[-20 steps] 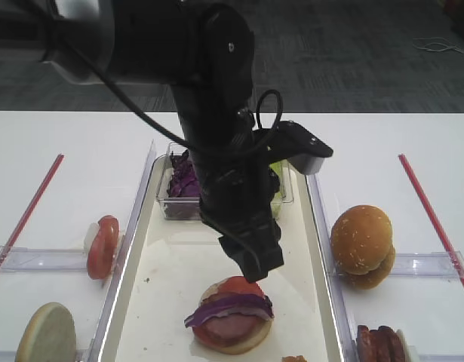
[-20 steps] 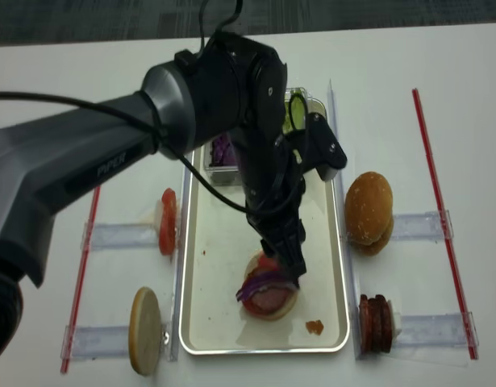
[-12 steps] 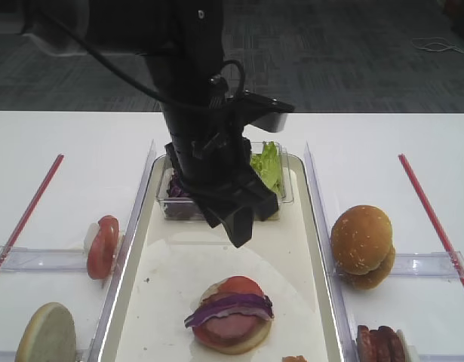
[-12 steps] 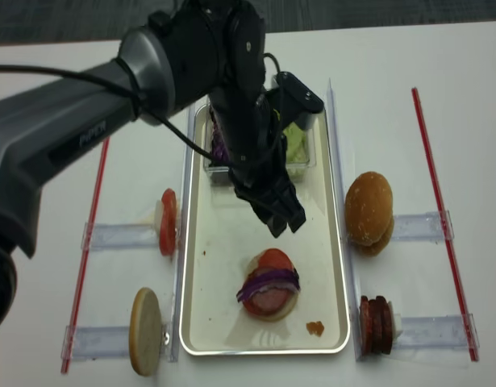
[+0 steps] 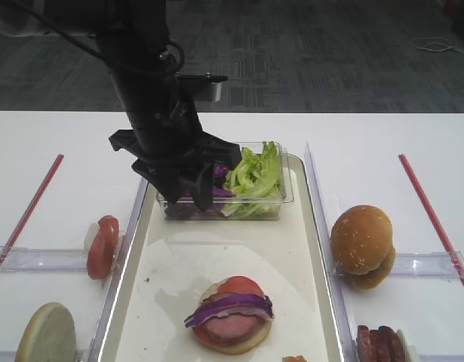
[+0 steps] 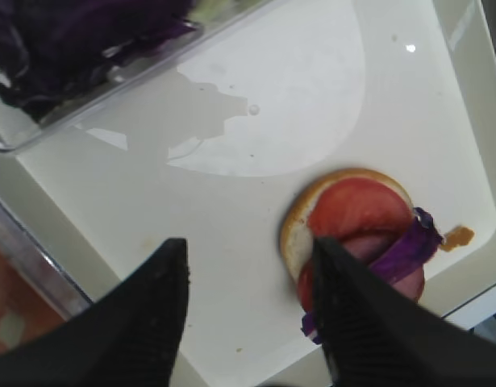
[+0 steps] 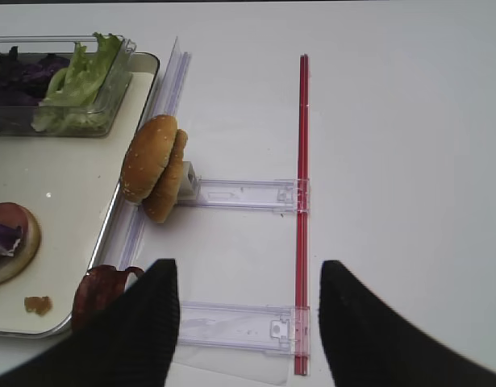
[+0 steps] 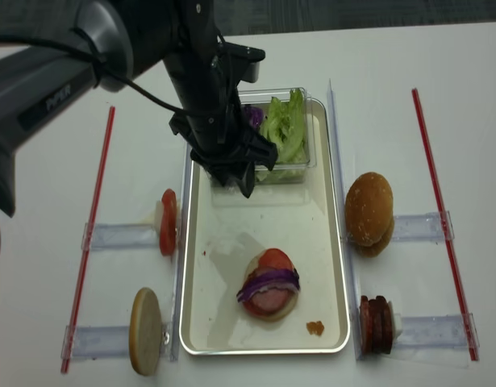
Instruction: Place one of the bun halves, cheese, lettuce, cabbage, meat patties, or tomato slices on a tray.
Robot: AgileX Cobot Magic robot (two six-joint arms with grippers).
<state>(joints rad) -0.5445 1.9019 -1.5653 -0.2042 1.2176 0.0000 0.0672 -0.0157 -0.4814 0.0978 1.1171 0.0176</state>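
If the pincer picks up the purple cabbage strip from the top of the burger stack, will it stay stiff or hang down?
The cabbage strip drapes over the patty, so it probably droops when lifted. It looks thin, likely light. It may drag the tomato slice beside it.

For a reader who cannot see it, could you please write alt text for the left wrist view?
Two dark fingers of the open left hand hang empty over the cream tray. On the tray sits a half-built burger: bun half, tomato slice, purple cabbage strip. A clear tub of cabbage fills the upper left.
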